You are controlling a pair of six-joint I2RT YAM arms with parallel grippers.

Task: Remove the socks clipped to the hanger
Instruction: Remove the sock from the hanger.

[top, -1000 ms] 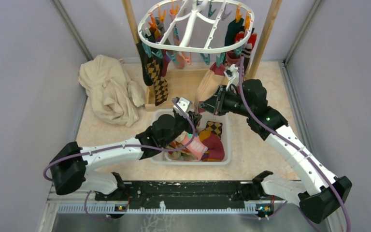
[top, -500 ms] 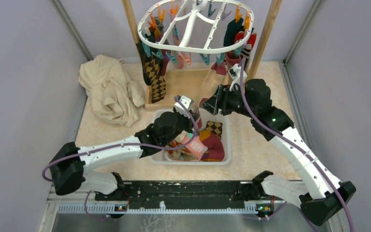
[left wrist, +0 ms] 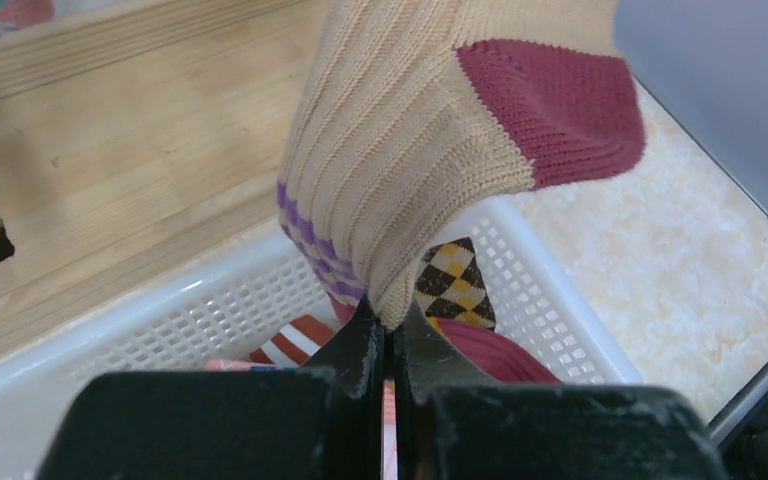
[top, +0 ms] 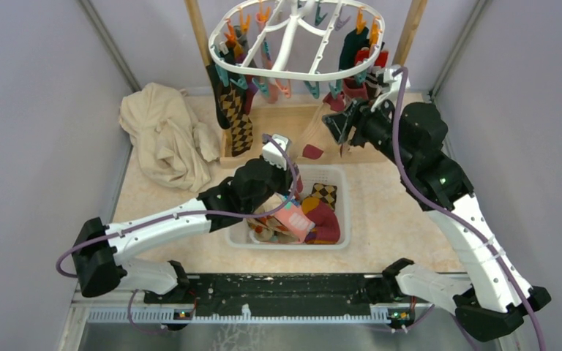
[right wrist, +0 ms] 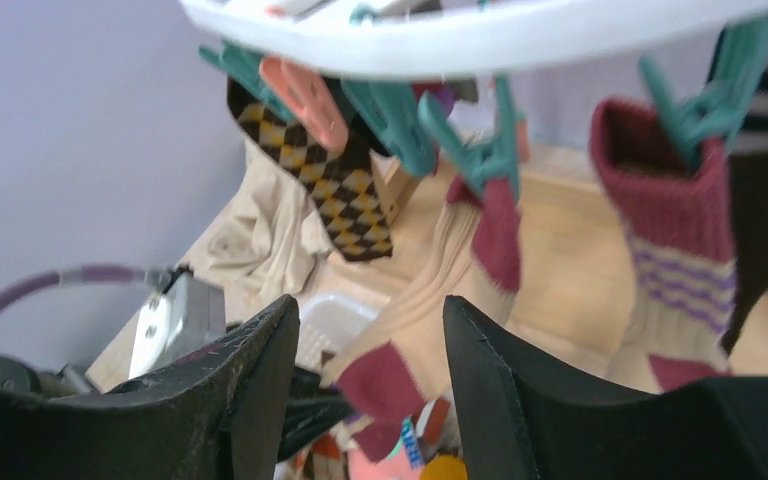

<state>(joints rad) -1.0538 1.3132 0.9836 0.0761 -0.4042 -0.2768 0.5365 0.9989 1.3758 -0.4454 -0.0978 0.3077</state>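
Note:
The white oval hanger (top: 293, 74) hangs from a wooden frame, with socks on teal and orange clips. A beige sock (top: 309, 136) with maroon patches and purple stripes is still held by a teal clip (right wrist: 480, 160). It slants down to my left gripper (left wrist: 385, 318), which is shut on its lower end above the basket. My right gripper (top: 339, 130) is open just below the hanger's right front rim (right wrist: 460, 45), and the beige sock (right wrist: 430, 300) shows beyond its fingers (right wrist: 250, 370). A maroon sock (right wrist: 670, 230) and an argyle sock (top: 238, 117) hang clipped.
A white mesh basket (top: 341, 213) holding several loose socks sits in front of the wooden base (top: 278, 121). A crumpled beige cloth (top: 165, 135) lies at the left. Wooden posts (top: 410, 36) flank the hanger, and grey walls close in both sides.
My right gripper let go, opened and rose to the right toward the hanger's rim. My left gripper shut on the beige sock's lower end and drew slightly left.

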